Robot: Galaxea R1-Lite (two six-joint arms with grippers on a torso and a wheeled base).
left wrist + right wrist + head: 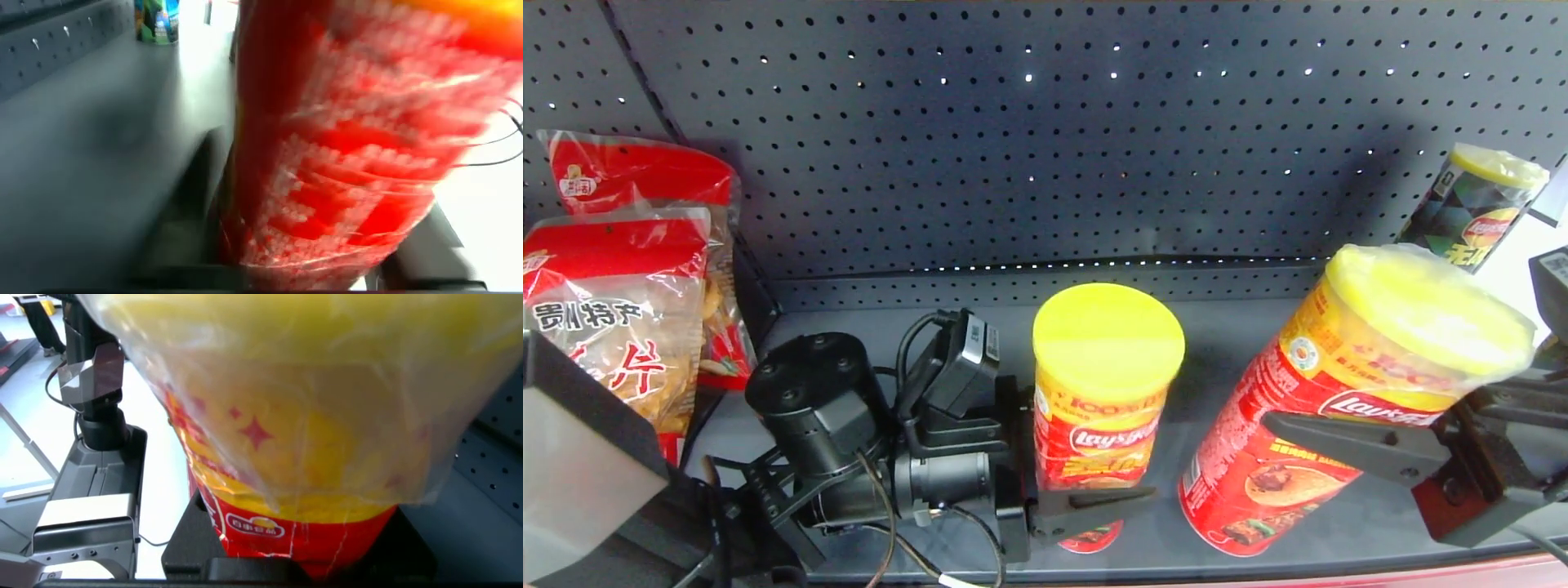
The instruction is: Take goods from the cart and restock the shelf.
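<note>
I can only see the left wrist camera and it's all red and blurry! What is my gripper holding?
Observer: The left gripper is opening around a red chip can with a flat yellow lid, standing upright.
Operator: Is the other arm holding something too?
Observer: Yes. The right gripper grips a second can, tilted, with clear plastic wrap over its yellow lid.
Operator: What's on the shelf on my other side?
Observer: Red snack bags stand at the left end of the shelf.
</note>
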